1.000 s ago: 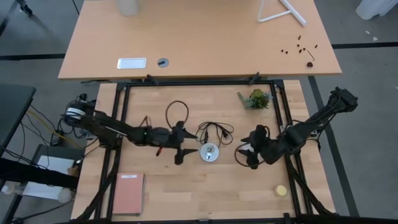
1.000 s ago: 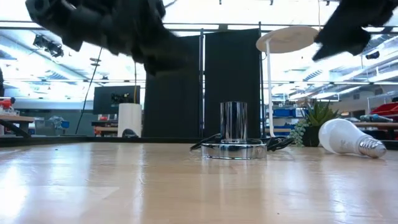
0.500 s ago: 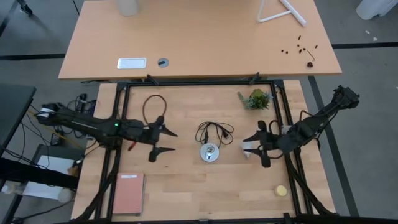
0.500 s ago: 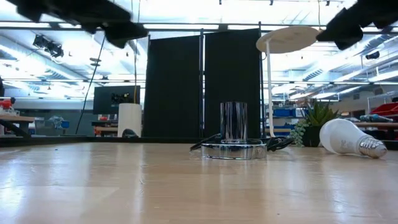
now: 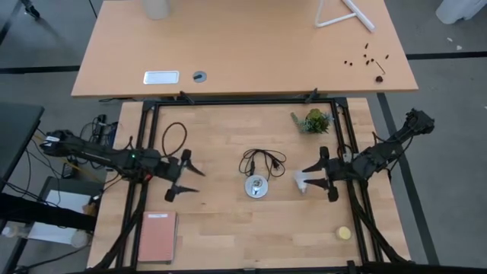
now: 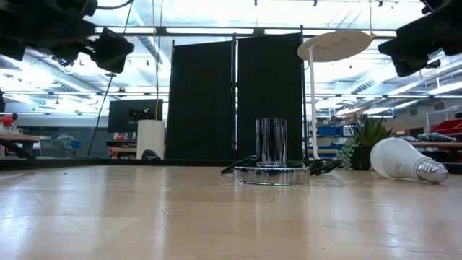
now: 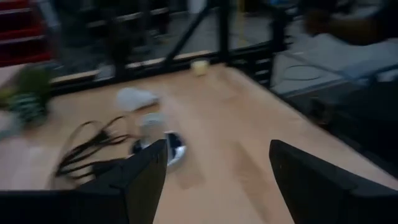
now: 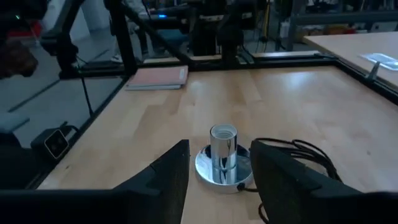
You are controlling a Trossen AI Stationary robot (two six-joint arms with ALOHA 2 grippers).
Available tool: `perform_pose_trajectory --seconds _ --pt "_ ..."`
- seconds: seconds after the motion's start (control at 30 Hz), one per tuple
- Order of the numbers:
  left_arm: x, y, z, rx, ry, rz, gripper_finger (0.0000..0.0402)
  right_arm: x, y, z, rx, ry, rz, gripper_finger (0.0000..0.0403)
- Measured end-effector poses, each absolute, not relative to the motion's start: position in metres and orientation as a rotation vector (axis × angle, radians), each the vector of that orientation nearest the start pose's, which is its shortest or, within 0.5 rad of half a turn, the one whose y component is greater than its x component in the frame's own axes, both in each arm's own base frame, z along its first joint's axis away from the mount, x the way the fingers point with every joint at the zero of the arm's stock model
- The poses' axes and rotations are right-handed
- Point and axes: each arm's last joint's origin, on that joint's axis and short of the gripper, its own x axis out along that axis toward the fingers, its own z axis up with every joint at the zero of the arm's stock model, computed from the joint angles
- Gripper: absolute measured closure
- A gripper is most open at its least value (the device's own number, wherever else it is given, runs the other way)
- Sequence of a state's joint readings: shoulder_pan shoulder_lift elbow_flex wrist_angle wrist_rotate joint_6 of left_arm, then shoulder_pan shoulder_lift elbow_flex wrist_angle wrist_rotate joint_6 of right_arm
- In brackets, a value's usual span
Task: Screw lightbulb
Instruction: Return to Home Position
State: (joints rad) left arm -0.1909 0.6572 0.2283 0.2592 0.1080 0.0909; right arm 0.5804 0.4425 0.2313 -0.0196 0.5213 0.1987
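The lightbulb (image 5: pixel 302 182) lies on its side on the wooden table (image 5: pixel 228 228), right of the round silver socket (image 5: pixel 256 186); in the low view the lightbulb (image 6: pixel 404 160) rests on its glass, with its screw end (image 6: pixel 433 172) just above the wood. My right gripper (image 5: pixel 318 181) hovers open just right of and above the bulb, touching nothing, and looks at the socket (image 8: pixel 224 155) between its fingers. My left gripper (image 5: pixel 194 181) stands open, well left of the socket. A black cord (image 5: pixel 262 161) runs from the socket's far side.
A small potted plant (image 5: pixel 313 120) stands at the far right. A red notebook (image 5: pixel 156 236) lies at the near left and a small yellow ball (image 5: pixel 345 233) at the near right. A black frame (image 5: pixel 243 100) borders the table.
My left gripper has drawn back from the socket toward the table's left edge, staying open. My right gripper has shifted only slightly toward the right edge, still near the lightbulb. The bulb and socket have stayed where they were.
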Motion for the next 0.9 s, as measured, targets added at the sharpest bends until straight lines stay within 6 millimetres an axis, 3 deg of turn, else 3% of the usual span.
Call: perform_pose_trajectory --seconds 0.23,0.43,0.9 --pt "0.145 -0.034 0.181 0.065 0.174 -0.391 0.0115 0.105 0.056 0.200 0.108 0.187 0.171 0.0229" --pt "0.143 -0.030 0.168 -0.014 0.241 -0.251 0.0115 0.099 0.051 0.201 0.090 0.177 0.151 0.0241" --pt "0.139 -0.030 0.161 0.009 0.295 -0.273 0.0115 0.082 0.041 0.201 0.112 0.160 0.175 0.0272"
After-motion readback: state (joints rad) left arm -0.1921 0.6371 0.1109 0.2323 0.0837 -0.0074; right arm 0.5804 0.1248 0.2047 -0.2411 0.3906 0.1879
